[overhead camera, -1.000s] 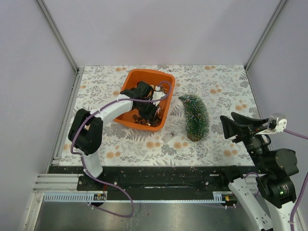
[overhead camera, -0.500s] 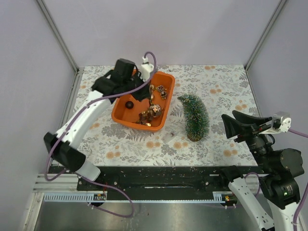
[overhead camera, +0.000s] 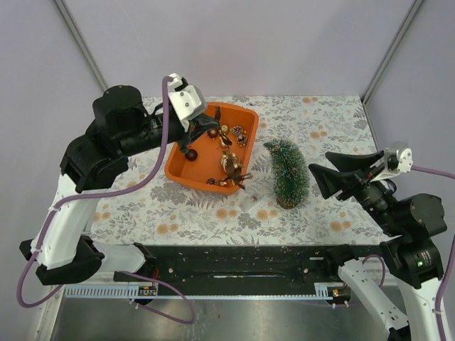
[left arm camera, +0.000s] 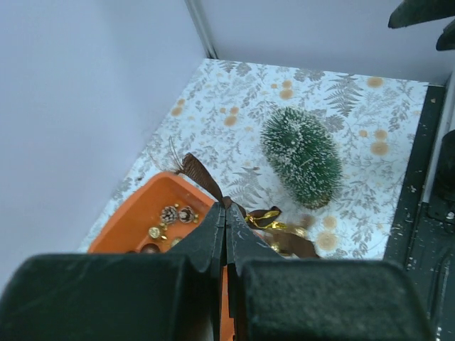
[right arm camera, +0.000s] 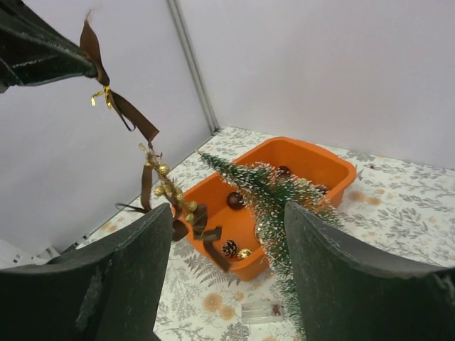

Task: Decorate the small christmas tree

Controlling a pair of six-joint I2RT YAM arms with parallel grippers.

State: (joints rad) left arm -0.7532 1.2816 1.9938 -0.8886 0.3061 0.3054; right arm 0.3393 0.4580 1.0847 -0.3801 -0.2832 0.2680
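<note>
The small christmas tree (overhead camera: 288,172) stands upright on the floral table, tip bent toward the orange tub (overhead camera: 186,169), brown base down. My left gripper (overhead camera: 211,123) is raised above the tub, shut on the top brown ribbon of a garland (overhead camera: 230,165) of ribbons and gold beads that hangs down over the tub. In the left wrist view the jaws (left arm camera: 226,207) pinch the ribbon. My right gripper (overhead camera: 320,165) stands open just right of the tree, off the table. In its wrist view the tree (right arm camera: 279,199) stands ahead between the spread fingers (right arm camera: 227,213).
The tub (right arm camera: 313,160) holds a brown bauble (overhead camera: 190,153), pine cones (overhead camera: 238,133) and gold pieces. A small clear plastic piece (right arm camera: 261,310) lies on the table between tub and tree. Purple walls close in the left, right and back sides.
My left arm has risen out of the tub, its gripper shut on the ribbon, lifting the garland. The right gripper has shifted a little left toward the tree and spread wider.
</note>
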